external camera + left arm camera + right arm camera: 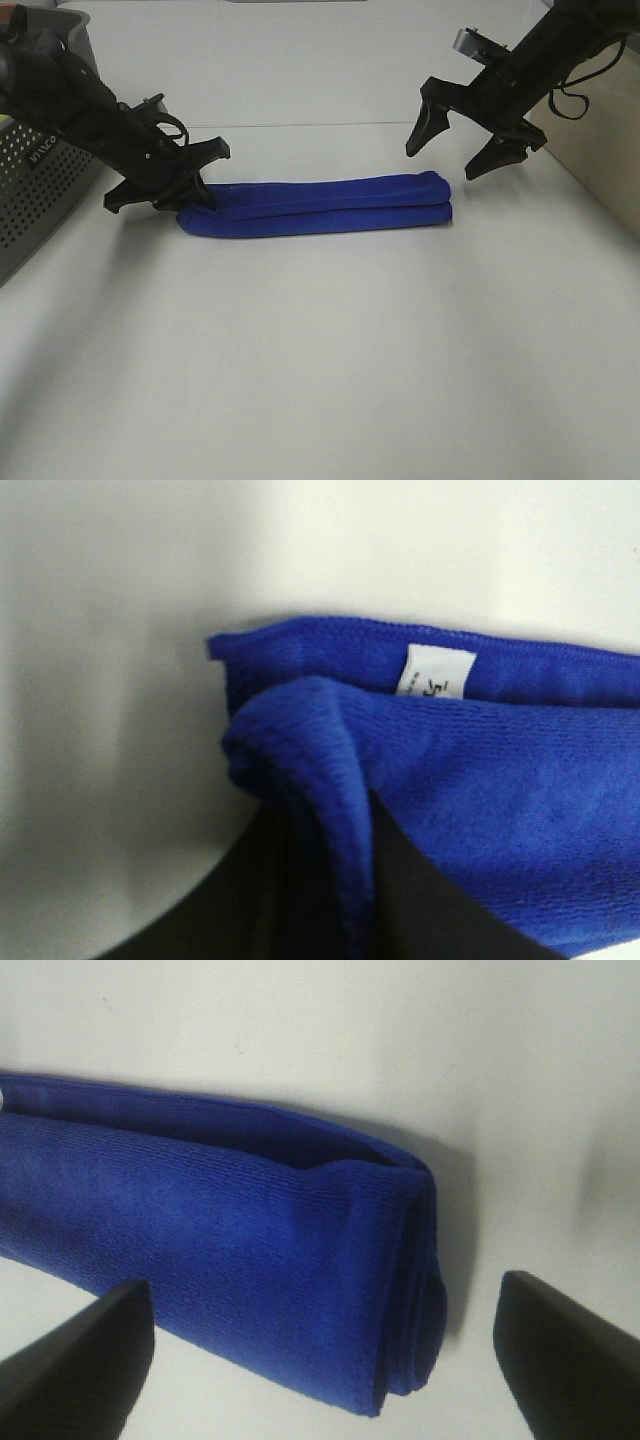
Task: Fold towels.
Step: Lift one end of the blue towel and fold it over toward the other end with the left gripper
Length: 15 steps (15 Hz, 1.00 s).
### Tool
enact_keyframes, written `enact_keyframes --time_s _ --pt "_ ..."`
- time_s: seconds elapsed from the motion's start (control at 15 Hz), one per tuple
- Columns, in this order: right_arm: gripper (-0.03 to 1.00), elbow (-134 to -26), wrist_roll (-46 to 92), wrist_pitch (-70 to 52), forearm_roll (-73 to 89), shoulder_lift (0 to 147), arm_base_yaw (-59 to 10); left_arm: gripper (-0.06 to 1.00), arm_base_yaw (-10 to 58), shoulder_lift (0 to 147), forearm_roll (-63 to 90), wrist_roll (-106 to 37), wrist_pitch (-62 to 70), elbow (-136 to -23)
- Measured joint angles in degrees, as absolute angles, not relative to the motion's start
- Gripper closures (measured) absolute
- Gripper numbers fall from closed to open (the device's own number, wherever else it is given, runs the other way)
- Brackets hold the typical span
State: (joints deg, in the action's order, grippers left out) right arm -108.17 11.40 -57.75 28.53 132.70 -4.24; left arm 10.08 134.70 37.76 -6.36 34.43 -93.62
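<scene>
Left gripper (pixel 325 830) pinches towel (pixel 500 780) fold; white tag (pixel 436 673), print illegible, just beyond it. Right gripper (pixel 441 162) wide open, empty, above opposite end

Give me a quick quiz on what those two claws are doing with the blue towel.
1. True or false: the right claw grips the towel.
2. The left claw is: A open in the air; B shut on the towel; C holding a basket.
3. Fill in: the white tag shows at the ___ claw's end.
Key: 1 false, it hangs open near the towel's end; 2 B; 3 left.
</scene>
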Motion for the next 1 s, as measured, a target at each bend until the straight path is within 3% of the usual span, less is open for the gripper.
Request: enact_keyframes --time_s 0.07,0.53,0.8,1.0 --pt "0.1 -108.2 11.4 -57.6 28.5 132.7 -4.2 0.87 10.1 134.7 36.2 -6.4 34.7 -93.9" --pt "0.1 -108.2 11.4 -57.5 28.5 132.7 -4.2 0.86 10.1 127.9 11.7 5.3 50.9 -107.1" --pt "0.1 -108.2 11.4 -57.9 28.5 132.7 -4.2 0.86 11.2 127.1 12.7 6.5 61.0 -117.6" --pt "0.11 -108.2 11.4 -58.0 28.7 132.7 -4.2 0.86 17.5 128.7 16.9 10.9 57.0 -118.9"
